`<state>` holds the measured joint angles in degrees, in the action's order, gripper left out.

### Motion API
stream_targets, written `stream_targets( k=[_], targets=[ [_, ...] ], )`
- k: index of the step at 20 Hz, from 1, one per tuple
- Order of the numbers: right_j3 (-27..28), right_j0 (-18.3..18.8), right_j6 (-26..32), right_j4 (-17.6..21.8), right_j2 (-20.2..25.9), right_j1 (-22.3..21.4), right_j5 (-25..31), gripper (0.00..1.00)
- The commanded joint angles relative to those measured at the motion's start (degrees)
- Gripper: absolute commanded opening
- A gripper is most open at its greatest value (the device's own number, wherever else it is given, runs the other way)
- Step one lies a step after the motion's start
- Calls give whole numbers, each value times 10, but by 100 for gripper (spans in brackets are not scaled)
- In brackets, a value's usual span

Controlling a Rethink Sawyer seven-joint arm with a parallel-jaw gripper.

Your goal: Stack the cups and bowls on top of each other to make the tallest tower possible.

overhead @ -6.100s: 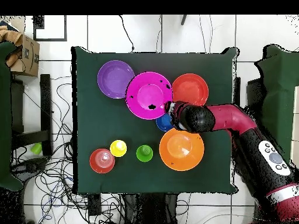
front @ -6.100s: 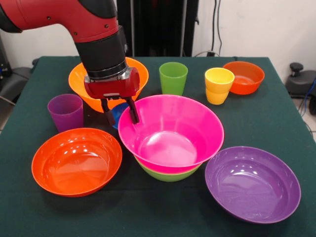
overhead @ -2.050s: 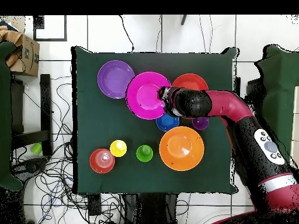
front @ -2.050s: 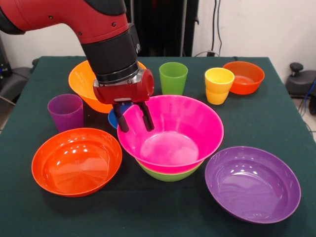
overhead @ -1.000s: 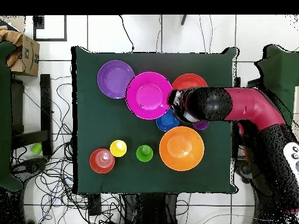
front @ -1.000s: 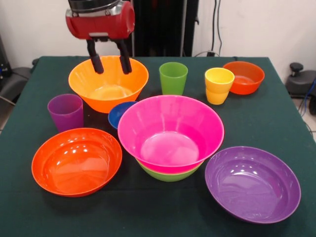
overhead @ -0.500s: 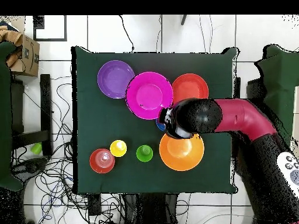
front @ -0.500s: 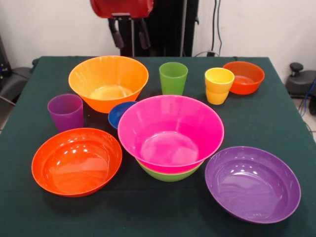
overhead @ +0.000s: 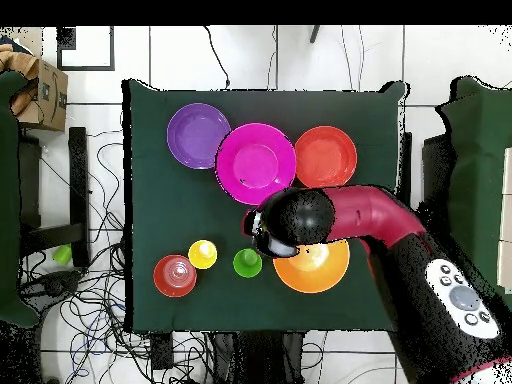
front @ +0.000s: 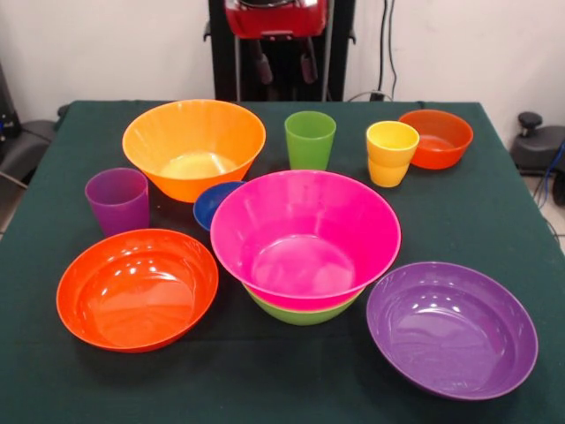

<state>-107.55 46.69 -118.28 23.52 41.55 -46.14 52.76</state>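
The table (front: pixel 494 185) carries a dark green cloth and fills the centre of both views; in the overhead view it sits on a white tiled floor (overhead: pixel 440 60) with dark grout lines; a cardboard box (overhead: pixel 40 95) lies at 10 o'clock, off the table's edge; a tangle of black cables (overhead: pixel 95 300) spreads at 8 o'clock, along the table's side and corner; in the front view, a white wall (front: pixel 97 53) stands at 12 o'clock; black cables (front: pixel 386 44) hang down it at 1 o'clock; a black chair base (front: pixel 538 141) stands at 3 o'clock.
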Motion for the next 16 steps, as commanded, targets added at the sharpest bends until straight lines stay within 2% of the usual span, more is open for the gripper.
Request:
stream_targets(
  k=[1, 9, 16],
  targets=[
    [-23, -81, -126, 57, -100, 45, -114, 100],
    [-14, -155, -157, 54, -178, 73, -193, 100],
    [-17, -173, -136, 20, -202, 79, -217, 100]
  ],
)
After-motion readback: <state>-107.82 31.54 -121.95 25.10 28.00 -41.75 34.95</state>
